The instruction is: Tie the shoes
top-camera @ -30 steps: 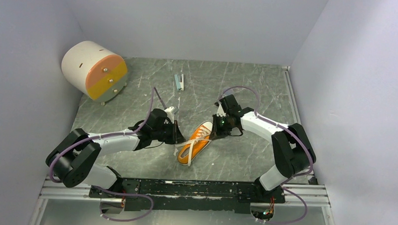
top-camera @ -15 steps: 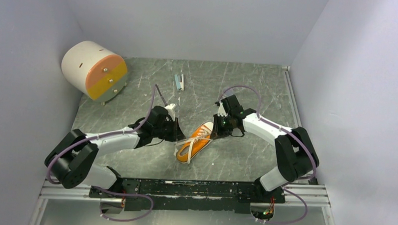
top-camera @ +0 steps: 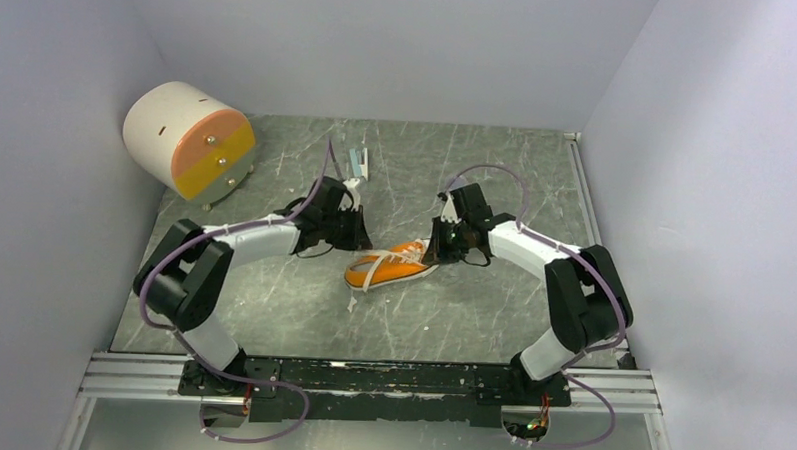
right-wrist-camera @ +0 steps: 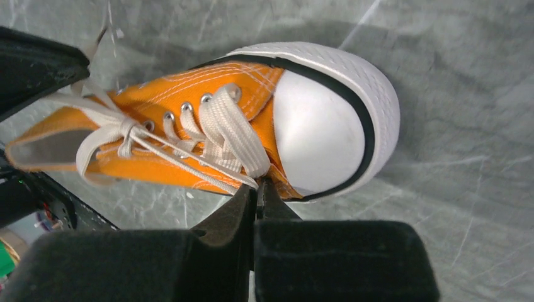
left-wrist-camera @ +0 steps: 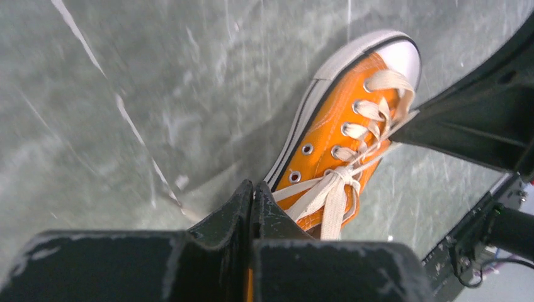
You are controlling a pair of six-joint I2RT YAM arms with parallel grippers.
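Top external view shows the orange sneaker (top-camera: 391,268) lying on the grey-green marbled table (top-camera: 492,308) near its middle, between the two arms. Its white toe cap points right and slightly far, and its heel points left. The left gripper (top-camera: 358,240) sits just beyond the heel end, and the right gripper (top-camera: 435,248) sits just at the toe end, so the shoe is bracketed closely on both sides. The white laces (top-camera: 372,274) cross the upper and spill over the near side of the shoe onto the table. From the left wrist camera the left claw is clenched, its two dark fingers pressed flat together. A strand from the half-knot over the tongue runs straight into their tip, so it is grasping the laces beside the heel opening. From the right wrist camera the right claw is likewise clenched, and a thin strand leads from the crossing into the seam between its fingers, right against the orange canvas beside the toe cap. Well apart at the far left stands a white drum (top-camera: 187,140) with an orange and yellow face. A small blue and white object (top-camera: 358,164) lies on the table far of the left gripper.
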